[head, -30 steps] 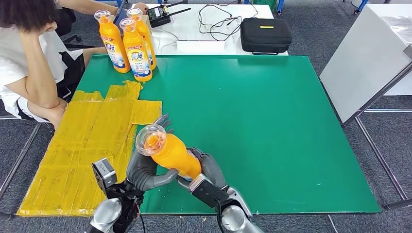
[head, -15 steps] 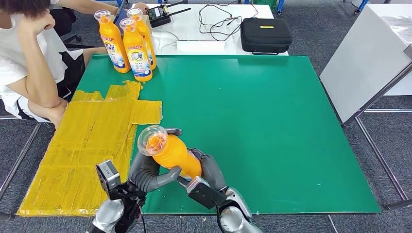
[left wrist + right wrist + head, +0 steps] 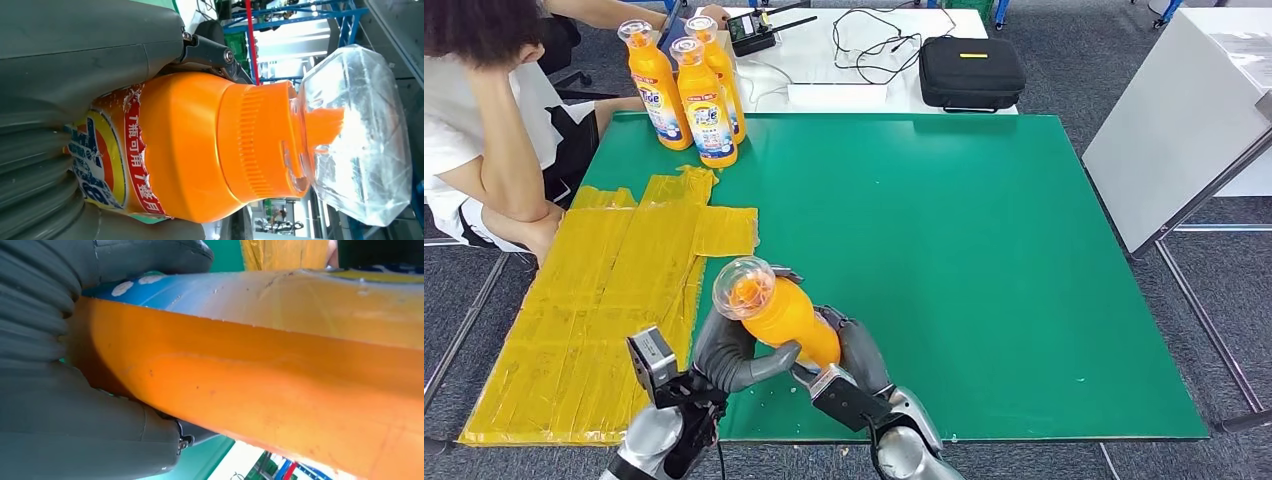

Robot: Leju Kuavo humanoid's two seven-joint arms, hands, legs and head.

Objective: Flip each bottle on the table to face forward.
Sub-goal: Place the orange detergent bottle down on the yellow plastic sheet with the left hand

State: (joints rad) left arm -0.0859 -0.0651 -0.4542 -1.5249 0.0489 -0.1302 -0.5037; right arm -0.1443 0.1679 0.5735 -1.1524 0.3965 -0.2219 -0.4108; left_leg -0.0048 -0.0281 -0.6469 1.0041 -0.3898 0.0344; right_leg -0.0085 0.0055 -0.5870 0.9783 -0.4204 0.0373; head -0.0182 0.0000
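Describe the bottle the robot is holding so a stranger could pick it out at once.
Start at the green table and go to its near edge, beside the yellow sheet. There the left hand grips an orange bottle as the right hand lets go. Unlike the three bottles standing at the far corner, it is off the table, tilted.

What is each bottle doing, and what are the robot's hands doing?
Held bottle: lifted off the green table, tilted, clear cap on.
Three bottles: standing upright at the far corner, caps on.
Left robot hand: gripping the held bottle.
Right robot hand: letting go of the same bottle.
Black case: closed.
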